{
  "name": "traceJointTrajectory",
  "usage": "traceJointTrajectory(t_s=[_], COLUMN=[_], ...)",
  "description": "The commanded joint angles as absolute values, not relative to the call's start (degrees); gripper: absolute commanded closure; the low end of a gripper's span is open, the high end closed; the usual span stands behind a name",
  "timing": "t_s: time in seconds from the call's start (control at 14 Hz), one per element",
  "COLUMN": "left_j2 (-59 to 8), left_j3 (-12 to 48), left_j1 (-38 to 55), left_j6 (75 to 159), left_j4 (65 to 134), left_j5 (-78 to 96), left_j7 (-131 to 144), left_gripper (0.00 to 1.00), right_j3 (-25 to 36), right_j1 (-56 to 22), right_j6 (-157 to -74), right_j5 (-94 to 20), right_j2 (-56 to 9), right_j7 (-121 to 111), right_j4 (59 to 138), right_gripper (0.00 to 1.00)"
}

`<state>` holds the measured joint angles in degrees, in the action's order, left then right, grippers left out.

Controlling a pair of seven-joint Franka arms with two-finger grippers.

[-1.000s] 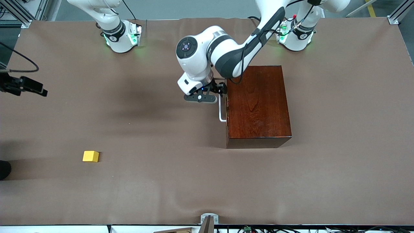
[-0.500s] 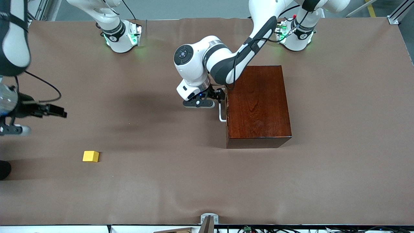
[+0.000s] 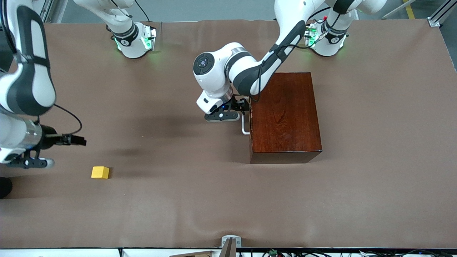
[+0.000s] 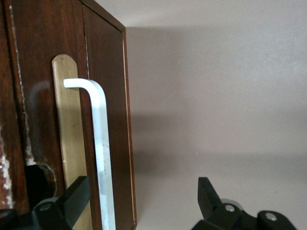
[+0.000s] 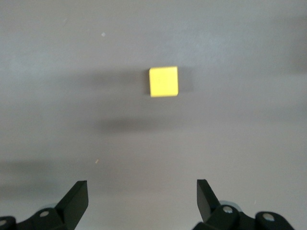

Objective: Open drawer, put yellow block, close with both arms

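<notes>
The dark reddish-brown box (image 3: 285,114) stands on the table with its drawer shut; the white bar handle (image 3: 244,125) sticks out on the side toward the right arm's end. My left gripper (image 3: 245,107) is open at the handle. In the left wrist view the handle (image 4: 101,153) runs between the open fingers (image 4: 72,201), close to one of them. The yellow block (image 3: 100,172) lies on the table toward the right arm's end. My right gripper (image 3: 81,141) is open and empty over the table beside the block. The right wrist view shows the block (image 5: 163,81) ahead of the open gripper (image 5: 141,187).
The brown cloth covers the table (image 3: 178,200). A small metal bracket (image 3: 230,242) sits at the table edge nearest the front camera. A dark object (image 3: 3,187) shows at the right arm's end of the table.
My right arm has swung in over the table and come down toward the yellow block. My left gripper has stayed at the handle, shifting only slightly. The drawer has not moved.
</notes>
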<state>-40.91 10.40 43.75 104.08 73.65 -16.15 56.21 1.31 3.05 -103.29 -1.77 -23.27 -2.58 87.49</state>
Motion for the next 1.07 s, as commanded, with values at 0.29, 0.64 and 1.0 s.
traceJointTrajectory(t_s=[0.29,0.64,1.0], left_j2=[-42.7,-43.5,-44.1], left_j3=[10.2,10.2,10.2], left_j1=[43.9,43.9,44.0], left_j6=[103.7,103.5,106.9], left_j4=[73.2,73.4,72.9], left_j5=[-17.5,-17.3,-16.6], left_j7=[59.1,59.2,59.2], left_gripper=[0.0,0.0,0.0], right_j3=[1.1,1.1,1.1], right_j1=[3.0,2.7,4.0], right_j6=[-117.9,-130.2,-136.3], right_j5=[-0.2,-0.1,2.2], right_j2=[-24.5,-27.0,-30.9], right_j7=[-2.6,-2.8,-2.9], right_j4=[94.1,99.1,99.8], right_gripper=[0.0,0.0,0.0])
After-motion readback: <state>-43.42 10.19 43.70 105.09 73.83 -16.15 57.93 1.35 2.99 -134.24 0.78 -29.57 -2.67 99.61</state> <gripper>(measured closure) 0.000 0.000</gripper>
